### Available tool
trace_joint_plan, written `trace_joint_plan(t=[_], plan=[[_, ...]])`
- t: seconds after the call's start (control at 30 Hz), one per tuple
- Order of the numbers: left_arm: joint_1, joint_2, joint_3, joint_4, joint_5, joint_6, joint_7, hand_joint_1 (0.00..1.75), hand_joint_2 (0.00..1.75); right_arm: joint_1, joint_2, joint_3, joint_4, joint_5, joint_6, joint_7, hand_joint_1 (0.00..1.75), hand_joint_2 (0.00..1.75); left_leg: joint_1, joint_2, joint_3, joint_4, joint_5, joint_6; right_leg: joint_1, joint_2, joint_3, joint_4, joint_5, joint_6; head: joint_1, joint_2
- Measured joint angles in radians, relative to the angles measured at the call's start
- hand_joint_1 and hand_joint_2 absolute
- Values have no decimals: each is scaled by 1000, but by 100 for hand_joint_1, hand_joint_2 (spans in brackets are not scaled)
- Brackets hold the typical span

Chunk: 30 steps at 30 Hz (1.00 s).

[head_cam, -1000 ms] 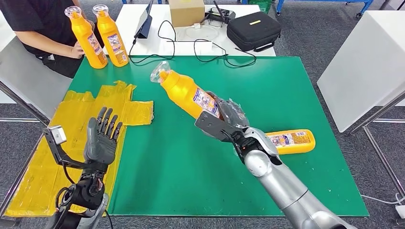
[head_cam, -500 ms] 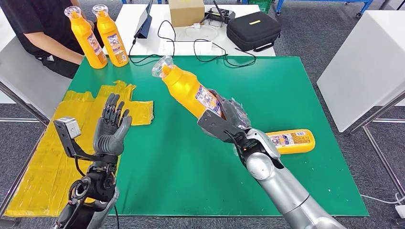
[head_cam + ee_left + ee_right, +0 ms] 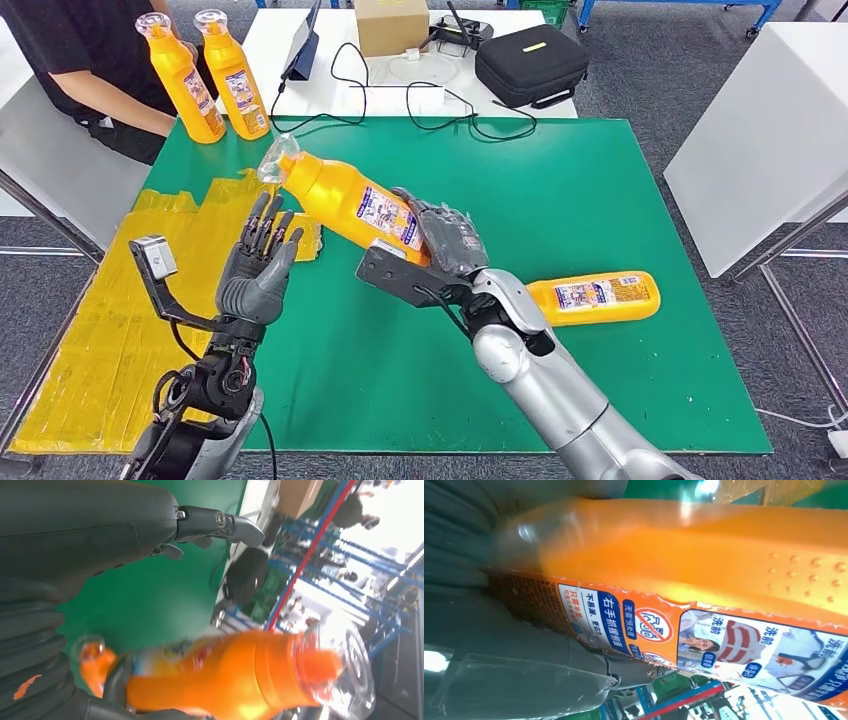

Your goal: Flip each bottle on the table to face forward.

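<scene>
The orange bottle (image 3: 345, 203) is up in the air, tilted, with its clear cap near the left hand (image 3: 258, 270). The right hand (image 3: 445, 240) grips its lower end. The left hand is bare, with its fingers spread wide. I think this is a hand-over, so next the left hand needs to wrap around the bottle's neck. Another bottle (image 3: 595, 296) lies flat on the green surface (image 3: 600, 180). Two bottles (image 3: 210, 75) stand at the far edge by a person (image 3: 75, 60). A white table holds a black case (image 3: 530, 62).
</scene>
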Motion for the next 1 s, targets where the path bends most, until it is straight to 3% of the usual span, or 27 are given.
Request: trace_joint_plan(t=[0.33, 0.73, 1.0], plan=[[-55, -26, -26, 4, 53, -26, 15, 0, 175, -22, 38, 18, 81, 64, -21, -8, 175, 175, 0, 0, 0, 0, 0, 0, 0, 0, 0, 0, 0, 0, 0, 0], [-124, -45, -68, 31, -28, 63, -8, 0, 175, -49, 106, 52, 169, 143, -35, 31, 175, 175, 0, 0, 0, 0, 0, 0, 0, 0, -1, 0, 0, 0, 0, 0], [-165, -63, -91, 97, 14, 87, 4, 0, 175, -79, 148, 67, 219, 144, -38, 35, 175, 175, 0, 0, -1, 0, 0, 0, 0, 0, -2, 0, 0, 0, 0, 0]])
